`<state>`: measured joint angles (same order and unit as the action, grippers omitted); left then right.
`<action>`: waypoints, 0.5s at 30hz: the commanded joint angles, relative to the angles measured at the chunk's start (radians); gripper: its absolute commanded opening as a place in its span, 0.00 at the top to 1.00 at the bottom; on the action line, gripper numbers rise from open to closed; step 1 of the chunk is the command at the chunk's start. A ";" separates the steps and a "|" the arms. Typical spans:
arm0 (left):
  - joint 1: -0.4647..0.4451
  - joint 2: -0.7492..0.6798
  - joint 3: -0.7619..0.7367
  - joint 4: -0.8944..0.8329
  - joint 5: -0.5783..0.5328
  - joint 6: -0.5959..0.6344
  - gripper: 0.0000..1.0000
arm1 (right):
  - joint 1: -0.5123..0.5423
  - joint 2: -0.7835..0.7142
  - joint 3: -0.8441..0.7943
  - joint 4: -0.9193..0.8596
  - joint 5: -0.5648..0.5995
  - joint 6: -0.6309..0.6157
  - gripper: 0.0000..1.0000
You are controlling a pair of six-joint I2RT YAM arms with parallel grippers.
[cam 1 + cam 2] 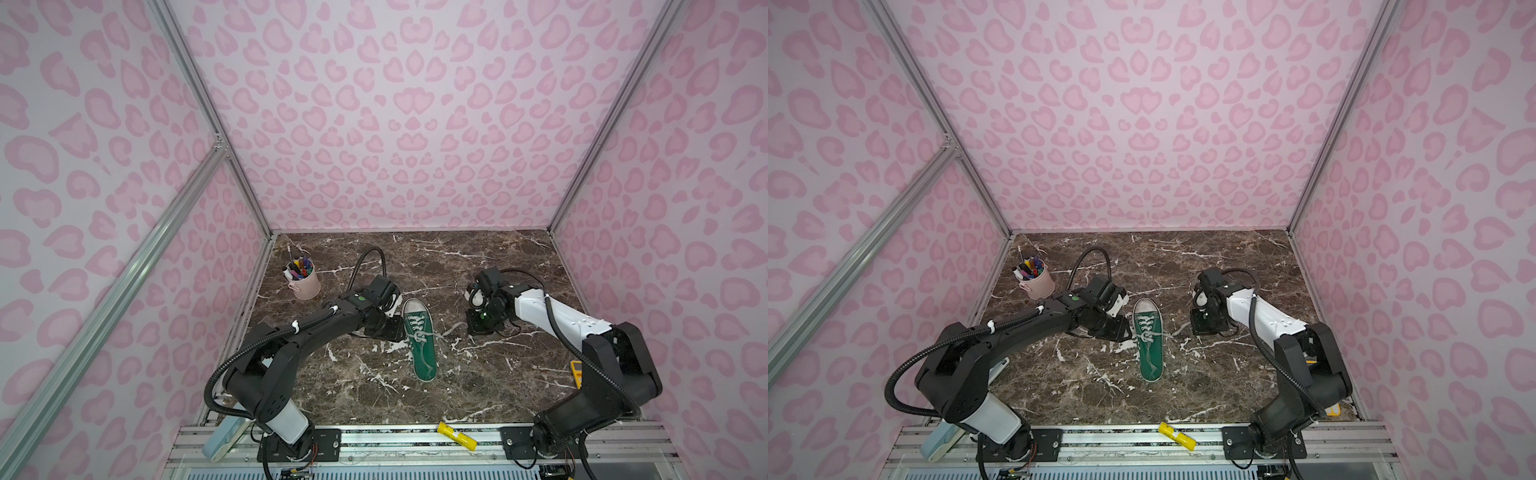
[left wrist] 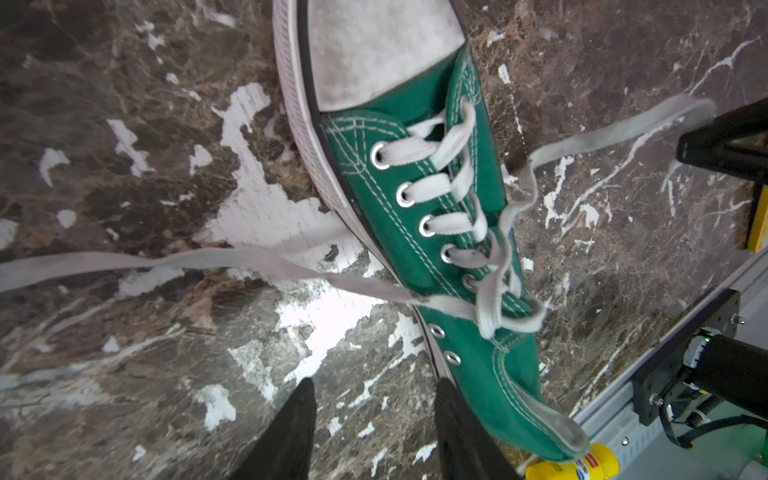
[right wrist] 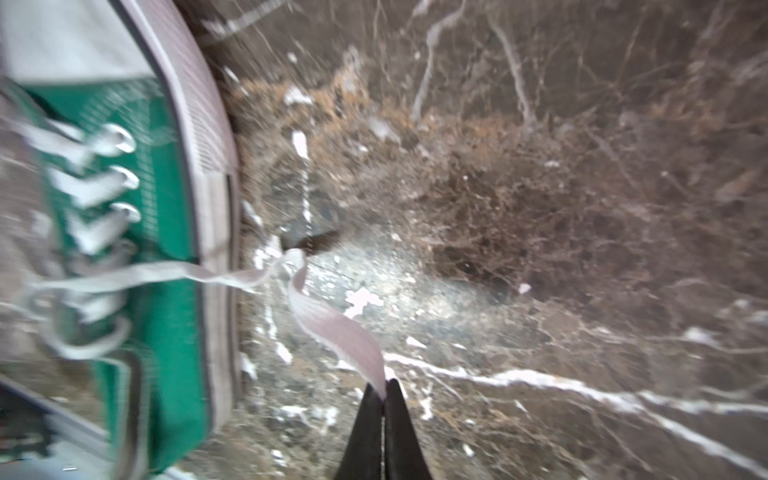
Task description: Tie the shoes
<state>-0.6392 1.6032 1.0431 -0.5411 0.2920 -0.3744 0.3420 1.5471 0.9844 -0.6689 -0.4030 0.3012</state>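
a dark brown marble tabletop (image 1: pixel 478 374) veined with white, boxed in by pink leopard-print walls (image 1: pixel 374 124). nearest, on the metal rail (image 1: pixel 374 446) past the sneaker's heel, lies a yellow tube (image 1: pixel 457 435). the green sneaker (image 1: pixel 420 336) sits sole-down mid-table, heel toward the rail, white toe cap pointing at the back wall.

the left arm (image 1: pixel 299 332) stretches low from its base to the sneaker's left side, with its wrist bent down beside the eyelets. the left gripper (image 2: pixel 374 419) hovers with its fingers moderately apart and nothing between them. the laces (image 2: pixel 498 307) cross loosely over the tongue, and the left lace tail (image 2: pixel 124 262) trails away across the marble, ungripped.

the right arm (image 1: pixel 552 316) is folded, its white forearm aimed at the sneaker and its wrist tipped down on the sneaker's right. the right gripper (image 3: pixel 384 388) is pinched tight on the end of the right lace tail (image 3: pixel 336 328), which lifts off the marble.

farthest, past the toe on the sneaker's left, stands a pink cup of pens (image 1: pixel 305 282).
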 commanded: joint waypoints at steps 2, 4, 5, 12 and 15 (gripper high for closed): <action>-0.010 -0.041 -0.032 0.026 0.019 -0.047 0.51 | -0.014 -0.042 -0.106 0.365 -0.283 0.280 1.00; -0.018 -0.069 -0.058 0.041 0.019 -0.076 0.51 | -0.007 -0.057 -0.187 0.582 -0.346 0.444 1.00; -0.022 -0.080 -0.067 0.048 0.021 -0.089 0.51 | -0.002 -0.060 -0.217 0.663 -0.354 0.503 1.00; -0.070 -0.105 -0.094 0.080 0.023 -0.158 0.51 | 0.028 -0.061 -0.297 0.824 -0.309 0.620 1.00; -0.080 -0.095 -0.085 0.077 0.021 -0.167 0.51 | 0.046 -0.046 -0.298 0.821 -0.315 0.619 1.00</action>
<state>-0.7170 1.5017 0.9489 -0.4847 0.3099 -0.5144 0.3790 1.4887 0.6907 0.0952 -0.7074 0.8833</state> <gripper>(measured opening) 0.488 0.048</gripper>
